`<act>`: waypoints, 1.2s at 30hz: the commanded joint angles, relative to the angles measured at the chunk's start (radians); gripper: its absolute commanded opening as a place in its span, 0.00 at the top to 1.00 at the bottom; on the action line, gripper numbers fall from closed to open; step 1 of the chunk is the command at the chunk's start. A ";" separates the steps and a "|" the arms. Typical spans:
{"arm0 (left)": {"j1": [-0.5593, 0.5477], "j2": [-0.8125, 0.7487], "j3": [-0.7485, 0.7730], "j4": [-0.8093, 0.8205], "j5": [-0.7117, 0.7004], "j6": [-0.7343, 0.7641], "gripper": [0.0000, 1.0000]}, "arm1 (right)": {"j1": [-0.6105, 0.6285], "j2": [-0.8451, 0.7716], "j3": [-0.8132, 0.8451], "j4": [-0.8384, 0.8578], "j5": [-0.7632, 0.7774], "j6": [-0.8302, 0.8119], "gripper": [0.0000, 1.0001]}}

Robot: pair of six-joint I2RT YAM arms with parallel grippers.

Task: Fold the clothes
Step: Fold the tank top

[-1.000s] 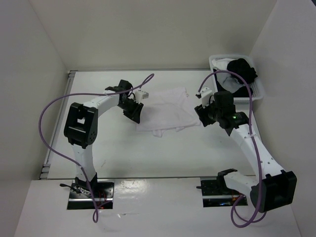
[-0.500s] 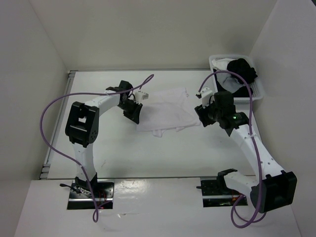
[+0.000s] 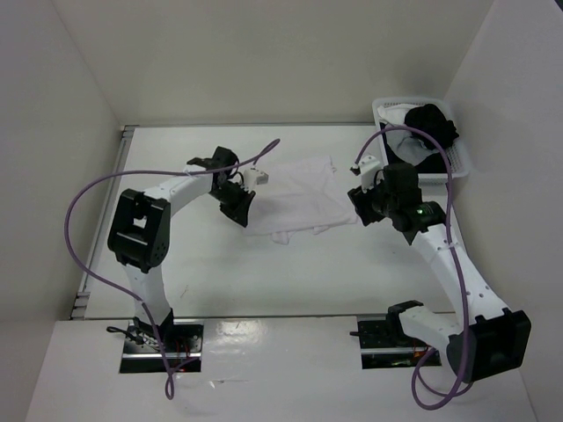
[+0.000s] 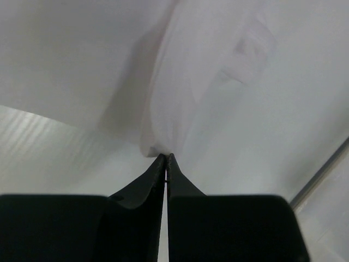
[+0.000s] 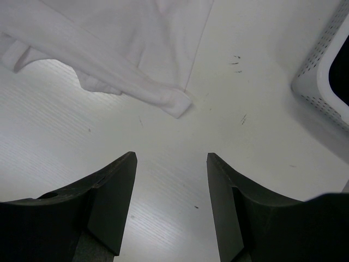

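The clothes (image 3: 295, 198) are one white shirt lying spread out near the middle of the white bench (image 3: 264, 272), between the two arms. The left arm (image 3: 141, 229) goes up from its base, bends at a black elbow, and then reaches to the right, over to the left edge of the shirt. The left gripper (image 3: 239, 204) points down at that edge. In the left wrist view its two black fingers are pressed tight together, and a little bunch of the white cloth (image 4: 207, 82) is pinched right at the tips of the left gripper (image 4: 166, 158). The right arm (image 3: 457, 272) leans up and to the left from its base. The right gripper (image 3: 361, 207) is just beside the right side of the shirt. Its fingers stand wide apart with nothing between them, only bare bench, and the corner of the shirt (image 5: 125, 43) lies a bit ahead of the right gripper (image 5: 170, 158). A white basket (image 3: 462, 158) with a dark thing (image 3: 433, 123) in it sits at the far right corner.
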 commanded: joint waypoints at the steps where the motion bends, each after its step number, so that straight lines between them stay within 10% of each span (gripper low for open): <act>1: -0.050 -0.098 -0.044 -0.064 0.053 0.100 0.92 | -0.006 -0.036 0.001 0.032 -0.005 0.008 0.38; 23: -0.255 -0.172 -0.161 -0.194 0.016 0.192 0.86 | -0.006 -0.056 0.038 -0.016 0.013 -0.020 0.38; 30: -0.175 -0.340 -0.152 -0.009 -0.103 0.029 0.37 | -0.006 -0.065 0.038 -0.016 0.013 -0.010 0.38; 36: -0.166 -0.296 -0.089 0.047 -0.125 -0.011 0.22 | -0.006 -0.065 0.020 -0.016 0.004 -0.001 0.38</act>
